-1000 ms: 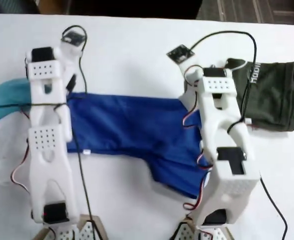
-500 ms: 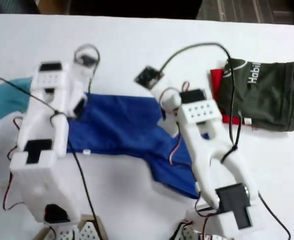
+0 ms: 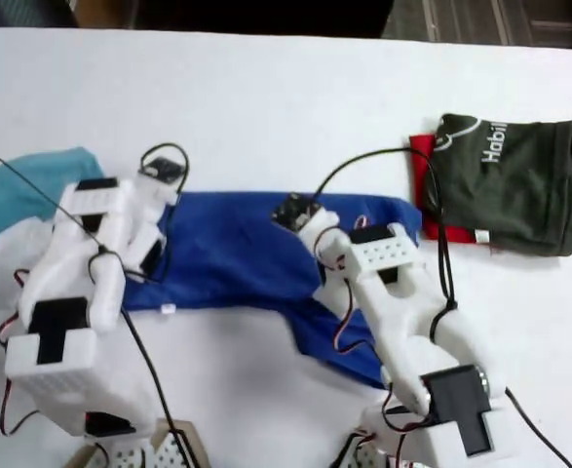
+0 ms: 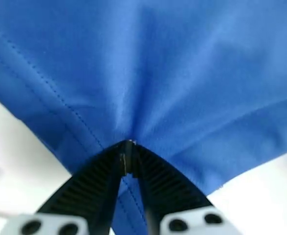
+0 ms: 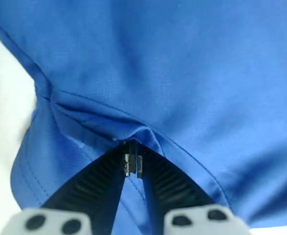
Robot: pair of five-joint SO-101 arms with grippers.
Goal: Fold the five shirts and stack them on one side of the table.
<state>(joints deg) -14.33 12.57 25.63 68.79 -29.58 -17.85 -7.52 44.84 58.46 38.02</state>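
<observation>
A blue shirt lies spread across the middle of the white table. My left gripper is shut on a pinch of the blue shirt near its left end, where the left arm stands in the high view. My right gripper is shut on a fold of the blue shirt near its right part, under the right arm. A folded dark green shirt rests on a red shirt at the right side. A teal shirt lies at the left edge.
Cables run from both arms over the cloth. The far edge of the table is bare white surface. The arm bases stand at the near edge.
Both arms have drawn back toward the near edge, pulling the blue shirt's far edge slightly with them. The right arm has moved left, away from the green shirt, uncovering the red shirt.
</observation>
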